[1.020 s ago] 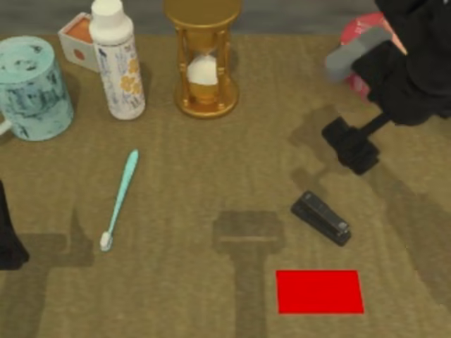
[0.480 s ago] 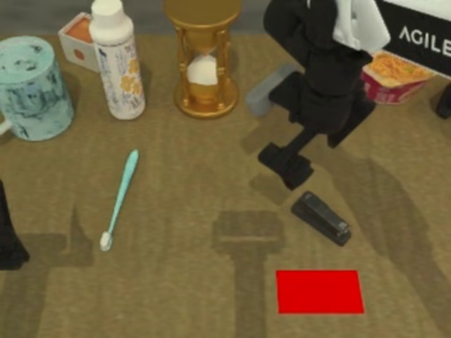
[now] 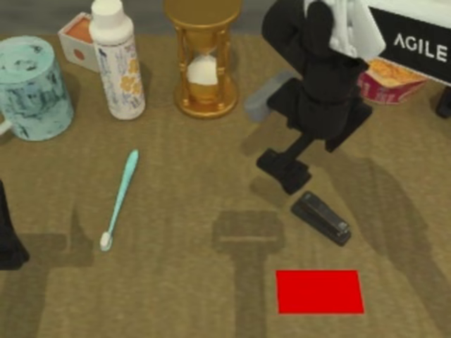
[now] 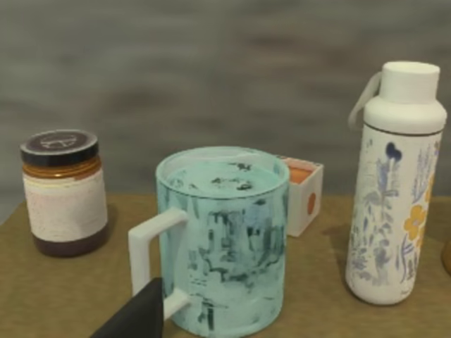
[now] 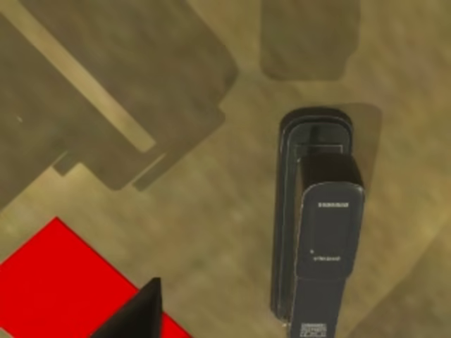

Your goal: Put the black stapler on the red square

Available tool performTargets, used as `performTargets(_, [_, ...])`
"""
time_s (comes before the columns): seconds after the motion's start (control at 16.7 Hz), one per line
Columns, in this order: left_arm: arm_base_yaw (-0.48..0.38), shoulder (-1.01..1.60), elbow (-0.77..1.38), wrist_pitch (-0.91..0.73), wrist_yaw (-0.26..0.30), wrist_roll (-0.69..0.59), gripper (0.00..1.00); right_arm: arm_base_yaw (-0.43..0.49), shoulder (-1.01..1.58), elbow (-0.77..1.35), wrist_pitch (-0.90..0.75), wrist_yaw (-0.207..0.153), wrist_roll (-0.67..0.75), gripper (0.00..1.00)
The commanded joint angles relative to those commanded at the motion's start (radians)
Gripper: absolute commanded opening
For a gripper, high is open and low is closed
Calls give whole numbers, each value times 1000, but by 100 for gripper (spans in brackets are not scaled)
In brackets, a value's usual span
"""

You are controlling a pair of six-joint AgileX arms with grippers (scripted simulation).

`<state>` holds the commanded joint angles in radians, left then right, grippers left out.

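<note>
The black stapler (image 3: pixel 322 217) lies slantwise on the table right of centre, and it fills much of the right wrist view (image 5: pixel 315 232). The red square (image 3: pixel 319 291) is flat on the table just in front of it, with a bare strip between them; its corner (image 5: pixel 49 282) shows in the right wrist view. My right gripper (image 3: pixel 285 169) hovers open just behind and to the left of the stapler, holding nothing. One dark fingertip (image 5: pixel 141 313) shows over the red edge. My left gripper (image 3: pixel 8 243) stays parked at the left edge, open.
Along the back stand a teal mug (image 3: pixel 29 88), a white flowered bottle (image 3: pixel 118 60), a small white box (image 3: pixel 76 39), a gold hourglass (image 3: pixel 204 60) and a red food tub (image 3: pixel 391 77). A teal toothbrush (image 3: pixel 120 198) lies left of centre. A jar (image 4: pixel 63 191) shows beside the mug.
My right arm swung in from the far right towards the middle, bringing its gripper close behind the stapler, then nearly stopped. The stapler and the left arm have not moved.
</note>
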<state>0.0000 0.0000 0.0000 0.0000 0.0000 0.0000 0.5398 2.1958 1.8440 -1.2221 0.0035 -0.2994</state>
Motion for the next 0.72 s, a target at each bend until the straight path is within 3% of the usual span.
performTargets(0.42, [0,0,0,0,0,0,100,4,81,-191,280,1,4,100])
performTargets(0.72, [0,0,0,0,0,0,100,4,90,-208,301,1,4,100])
